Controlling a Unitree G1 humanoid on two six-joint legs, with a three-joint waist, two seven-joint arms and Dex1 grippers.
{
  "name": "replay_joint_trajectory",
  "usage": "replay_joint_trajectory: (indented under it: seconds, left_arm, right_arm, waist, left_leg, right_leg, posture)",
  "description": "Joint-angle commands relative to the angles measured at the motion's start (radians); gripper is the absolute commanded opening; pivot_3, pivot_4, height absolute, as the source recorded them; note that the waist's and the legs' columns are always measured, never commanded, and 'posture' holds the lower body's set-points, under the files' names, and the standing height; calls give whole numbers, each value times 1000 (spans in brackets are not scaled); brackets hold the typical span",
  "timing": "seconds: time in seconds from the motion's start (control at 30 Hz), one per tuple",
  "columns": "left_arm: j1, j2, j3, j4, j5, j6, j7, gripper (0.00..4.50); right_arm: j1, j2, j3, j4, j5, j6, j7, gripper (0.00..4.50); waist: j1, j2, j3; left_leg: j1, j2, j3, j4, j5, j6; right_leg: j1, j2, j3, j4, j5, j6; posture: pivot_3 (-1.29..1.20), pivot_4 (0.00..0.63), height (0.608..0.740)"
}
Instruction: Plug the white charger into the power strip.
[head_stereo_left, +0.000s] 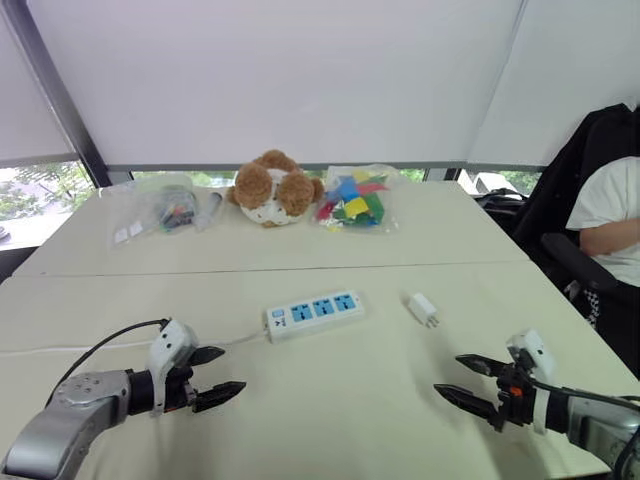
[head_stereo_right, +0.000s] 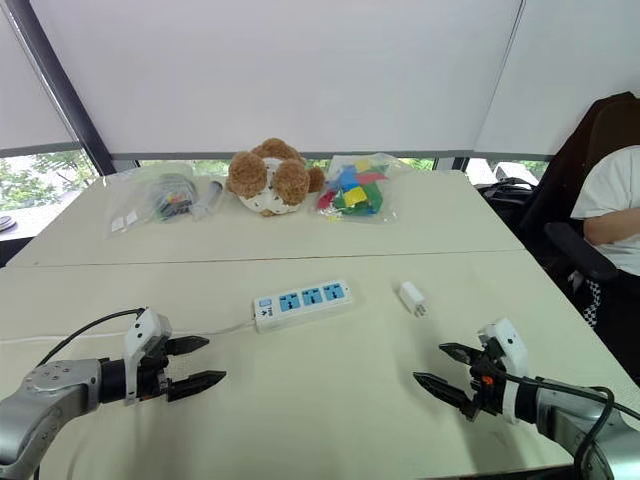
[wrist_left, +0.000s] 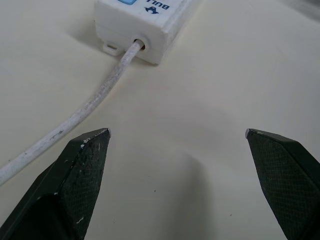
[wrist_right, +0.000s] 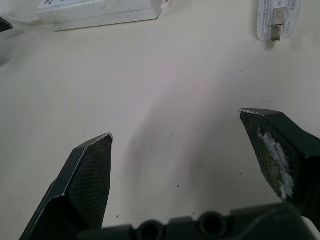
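On the counter, nothing plugged yet

Nearest, the left gripper (head_stereo_left: 232, 369) and right gripper (head_stereo_left: 447, 374) hover wide open, both empty. Beyond them the white charger (head_stereo_left: 423, 309) lies loose on the counter (head_stereo_left: 330, 420), right of the power strip (head_stereo_left: 314, 314) and apart from it. Grasping, carrying and plugging are all left to do.

A white power strip (head_stereo_left: 314, 313) with blue sockets lies flat mid-worktop (head_stereo_left: 330, 410), its cable running off to the left. The white charger (head_stereo_left: 424, 309) lies apart to its right, prongs toward the near edge. The left gripper (head_stereo_left: 232, 369) and right gripper (head_stereo_left: 447, 374) hover low, both spread and empty. A teddy bear (head_stereo_left: 274, 188) sits at the far edge.
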Motion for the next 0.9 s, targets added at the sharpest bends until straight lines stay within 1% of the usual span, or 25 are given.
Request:
replay_joint_trajectory:
  seconds: [0.03,0.17,0.37,0.53,0.9]
  left_arm:
    - [-33,-10,34,11,-10,-9,24,4486]
    - [-49,-18,31,32,-2,-26,32,4486]
    - [-67,-22,28,50,-1,-24,45,4486]
    - [-76,-28,45,73,-5,-22,73,4486]
    - [-91,-51,51,84,4,-25,109,4486]
  right_arm:
    - [-18,2,-14,-31,-8,-12,-10,4426]
    - [-21,9,-5,-52,-16,-3,-28,4426]
    - [-38,8,12,-40,-74,7,-86,4426]
    - [-55,13,21,-49,-97,19,-113,4426]
    - [-82,0,12,-22,-104,16,-90,4426]
  waist:
    - [1,0,0]
    - [1,0,0]
    - [1,0,0]
    - [1,0,0]
    - [1,0,0]
  left_leg:
    - [0,0,0,0,0,0]
    - [0,0,0,0,0,0]
    - [0,0,0,0,0,0]
    - [0,0,0,0,0,0]
    - [0,0,0,0,0,0]
  right_leg:
    - [0,0,0,0,0,0]
    - [0,0,0,0,0,0]
    - [0,0,0,0,0,0]
    - [0,0,0,0,0,1]
    - [0,0,0,1,0,1]
  posture:
    - [0,150,739]
    - [0,150,739]
    - [0,150,739]
    - [0,150,739]
    - [0,150,739]
